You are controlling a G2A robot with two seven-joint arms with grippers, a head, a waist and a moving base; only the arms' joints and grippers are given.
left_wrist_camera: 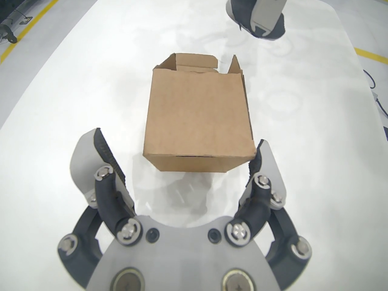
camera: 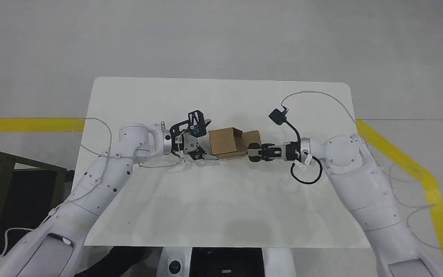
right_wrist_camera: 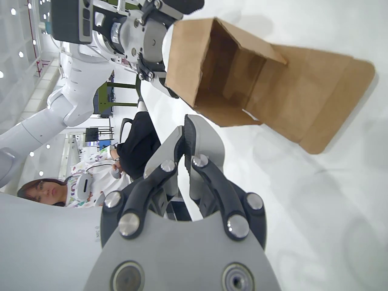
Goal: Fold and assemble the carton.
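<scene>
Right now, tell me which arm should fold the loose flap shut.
Probably right. The carton lies on its side with its open end and flap facing the right arm, whose jaws are shut just short of it. The left arm sits at the closed end, jaws open.

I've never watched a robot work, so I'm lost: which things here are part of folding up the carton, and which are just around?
Part of the job: the carton, on its side with flaps open; the left gripper, open at its closed end; the right gripper, shut, by the open end.
Just around: the white table; yellow floor tape.
</scene>
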